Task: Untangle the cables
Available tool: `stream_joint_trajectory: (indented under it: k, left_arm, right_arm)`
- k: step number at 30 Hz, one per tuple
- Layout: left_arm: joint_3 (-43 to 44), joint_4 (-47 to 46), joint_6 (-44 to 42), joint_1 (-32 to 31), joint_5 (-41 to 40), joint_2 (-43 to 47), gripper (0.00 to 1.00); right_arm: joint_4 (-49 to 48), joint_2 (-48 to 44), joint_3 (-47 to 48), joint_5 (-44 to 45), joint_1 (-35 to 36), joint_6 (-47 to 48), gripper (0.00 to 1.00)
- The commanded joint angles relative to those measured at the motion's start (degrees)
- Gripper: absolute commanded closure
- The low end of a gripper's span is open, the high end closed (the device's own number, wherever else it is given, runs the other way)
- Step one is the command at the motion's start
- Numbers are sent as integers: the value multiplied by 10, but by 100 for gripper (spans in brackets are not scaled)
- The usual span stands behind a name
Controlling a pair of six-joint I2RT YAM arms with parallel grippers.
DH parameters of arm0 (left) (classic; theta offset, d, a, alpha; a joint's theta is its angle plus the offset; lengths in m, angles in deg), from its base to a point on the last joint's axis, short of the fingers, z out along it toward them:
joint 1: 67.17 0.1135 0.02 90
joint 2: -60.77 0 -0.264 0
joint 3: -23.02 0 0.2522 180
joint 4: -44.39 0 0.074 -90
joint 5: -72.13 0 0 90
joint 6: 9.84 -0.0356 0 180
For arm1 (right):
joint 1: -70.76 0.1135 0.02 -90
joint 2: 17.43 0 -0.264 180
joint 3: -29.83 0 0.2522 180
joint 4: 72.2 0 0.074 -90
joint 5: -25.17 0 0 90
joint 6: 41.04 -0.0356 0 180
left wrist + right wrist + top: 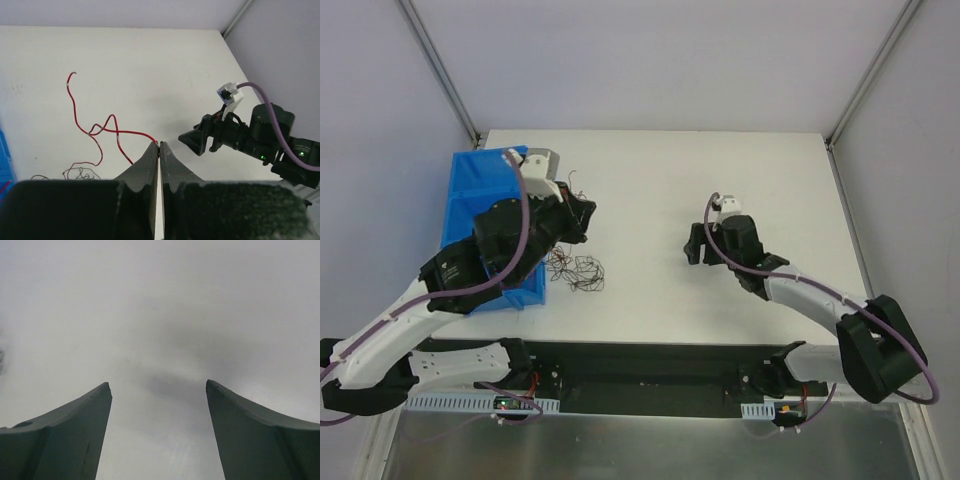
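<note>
I found the left gripper [159, 144] fully closed, its fingertips pinching one end of a red cable [116, 131]. From the tips the red cable ran to the left in loose, crossing loops and ended in a free, hooked tip. The remaining cables [578, 270], dark and red, lay in a small curly heap on the table [720, 180]. In the top view the heap sat just beside the near right corner of the blue bin [470, 190] and just nearer the bases than the left gripper. The left wrist view showed part of the heap at its lower left edge. The left arm reached across the bin. The right gripper [157, 385] stood wide, its fingers apart over the plain table surface. In the top view it sat near the table's middle, well apart from the heap, pointing left.
</note>
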Motion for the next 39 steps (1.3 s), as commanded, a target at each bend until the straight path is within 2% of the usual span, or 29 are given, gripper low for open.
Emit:
stream_joint_trajectory:
  k: [1, 3, 6, 11, 13, 15, 18, 21, 24, 26, 32, 36, 39]
  left_arm:
    - [39, 14, 11, -2, 47, -48, 100]
    - [60, 14, 7, -1, 63, -68, 100]
    - [90, 13, 8, -1, 91, -90, 100]
    - [137, 13, 5, -1, 125, -119, 100]
    - [154, 13, 8, -1, 141, -129, 100]
    - [172, 12, 14, -1, 168, -138, 100]
    - [198, 10, 21, -1, 212, -150, 100]
    - [218, 8, 19, -1, 253, -156, 100]
    - [243, 15, -3, -1, 265, -144, 100]
    - [266, 21, -21, -1, 231, -123, 100]
    - [334, 23, -73, -1, 80, -79, 100]
    - [350, 24, -101, -1, 5, -79, 100]
    - [347, 29, -111, -1, -22, -83, 100]
  right_arm:
    - [-190, -40, -25, -171, 60, 41, 20]
    - [-221, -32, -23, -201, 95, 17, 20]
    - [-252, -15, -4, -194, 151, -36, 20]
    - [-318, -3, 26, -110, 236, -89, 21]
    - [-325, 11, 44, -67, 251, -100, 22]
    - [-336, 37, 65, -62, 252, -115, 25]
    - [-333, 73, 97, -29, 251, -124, 28]
    - [-227, 93, 138, 80, 250, -130, 36]
    - [-88, 101, 160, 216, 230, -115, 42]
    - [-8, 98, 154, 271, 197, -113, 43]
    - [40, 37, 63, 176, 27, -100, 43]
    - [69, 24, 55, 165, -24, -75, 40]
    - [68, 30, 43, 153, -36, -57, 34]
